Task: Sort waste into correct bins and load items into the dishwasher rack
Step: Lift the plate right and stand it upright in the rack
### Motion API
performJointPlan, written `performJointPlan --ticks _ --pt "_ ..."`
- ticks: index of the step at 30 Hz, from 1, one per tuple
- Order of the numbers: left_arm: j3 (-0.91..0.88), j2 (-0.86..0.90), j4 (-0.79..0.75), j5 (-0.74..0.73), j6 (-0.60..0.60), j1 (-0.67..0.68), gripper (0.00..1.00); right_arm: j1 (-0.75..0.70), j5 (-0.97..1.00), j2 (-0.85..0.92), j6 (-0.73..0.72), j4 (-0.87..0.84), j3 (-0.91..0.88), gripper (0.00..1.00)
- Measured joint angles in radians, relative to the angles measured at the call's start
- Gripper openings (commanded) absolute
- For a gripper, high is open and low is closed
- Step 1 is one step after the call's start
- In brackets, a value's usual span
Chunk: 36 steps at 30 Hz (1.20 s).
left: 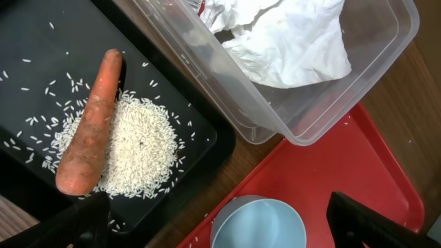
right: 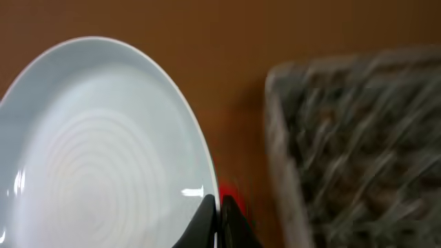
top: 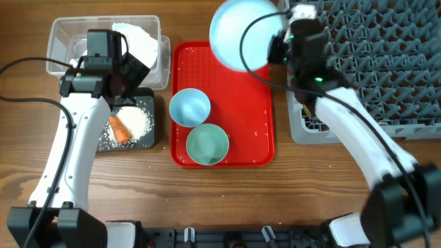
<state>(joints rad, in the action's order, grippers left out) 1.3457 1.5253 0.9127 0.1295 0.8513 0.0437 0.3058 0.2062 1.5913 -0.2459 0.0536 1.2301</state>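
My right gripper (top: 279,47) is shut on the rim of the round light-blue plate (top: 241,31) and holds it lifted over the far edge of the red tray, left of the grey dishwasher rack (top: 372,62). In the right wrist view the fingers (right: 219,207) pinch the plate (right: 96,151) edge; the rack (right: 358,138) is blurred. My left gripper (left: 220,224) is open above the black tray (left: 41,62) holding the carrot (left: 89,124) and rice (left: 138,148). The clear tub (left: 303,117) holds the white napkin (left: 289,41). The pale-green bowl (top: 207,145) sits on the red tray.
The flat red tray (top: 251,110) lies mid-table with a few rice grains on it. The clear tub (top: 62,48) stands at the far left, the black tray (top: 148,134) in front of it. Bare wooden table runs along the front.
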Motion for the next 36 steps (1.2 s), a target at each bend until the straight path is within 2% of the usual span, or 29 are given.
performJointPlan --ticks 2,7,11,17,21,25,29,36 --pt "0.0 0.0 0.0 0.0 0.0 0.0 1.0 0.0 0.065 -0.045 0.037 -0.027 0.005 0.04" --pt "0.0 0.0 0.0 0.0 0.0 0.0 1.0 -0.019 0.418 -0.106 0.272 -0.204 0.011 0.04" --pt "0.0 0.0 0.0 0.0 0.0 0.0 1.0 -0.104 0.552 -0.105 0.371 -0.233 0.011 0.04" --pt "0.0 0.0 0.0 0.0 0.0 0.0 1.0 -0.39 0.484 -0.062 0.41 -0.282 0.011 0.04" --pt "0.0 0.0 0.0 0.0 0.0 0.0 1.0 -0.525 0.391 0.067 0.455 -0.337 0.011 0.04" --pt "0.0 0.001 0.0 0.0 0.0 0.0 1.0 -0.539 0.366 0.174 0.645 -0.469 0.014 0.04" --pt "0.0 0.001 0.0 0.0 0.0 0.0 1.0 -0.542 0.354 0.251 0.755 -0.49 0.014 0.04" --pt "0.0 0.001 0.0 0.0 0.0 0.0 1.0 -0.553 0.34 0.272 0.794 -0.505 0.014 0.05"
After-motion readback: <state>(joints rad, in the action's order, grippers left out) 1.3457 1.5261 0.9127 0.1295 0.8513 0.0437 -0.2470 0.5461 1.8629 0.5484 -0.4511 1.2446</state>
